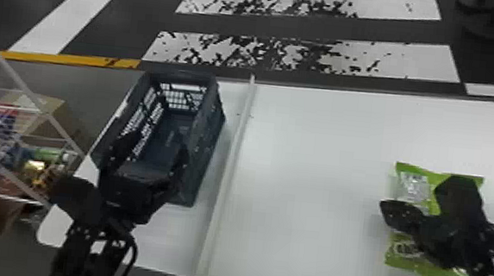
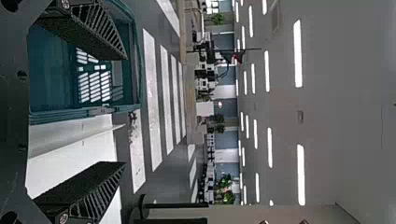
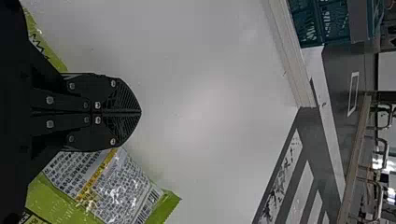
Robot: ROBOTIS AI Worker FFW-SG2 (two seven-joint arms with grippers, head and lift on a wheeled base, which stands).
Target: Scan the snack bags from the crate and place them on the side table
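- Right claw sitting shut, empty, over snack bag, head-view 4 o'clock
- Left claw gaping, empty, at crate, 9 o'clock
- Probably scanning; next needing right opening

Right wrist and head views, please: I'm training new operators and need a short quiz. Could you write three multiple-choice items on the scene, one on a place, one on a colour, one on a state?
1. Where does the snack bag lie?
A) Inside the crate
B) On the white table, beneath the right gripper
C) On the floor

2. What is the snack bag's main colour at its edges?
A) Green
B) Red
C) Blue

3. How do the right gripper's fingers stand?
A) Spread wide
B) Half open
C) Shut together

Right letters:
1: B; the head view shows the bag on the white surface, with the gripper over part of it.
2: A; green edges surround the silvery label in the head view.
3: C; in the right wrist view the two fingers meet along one line.
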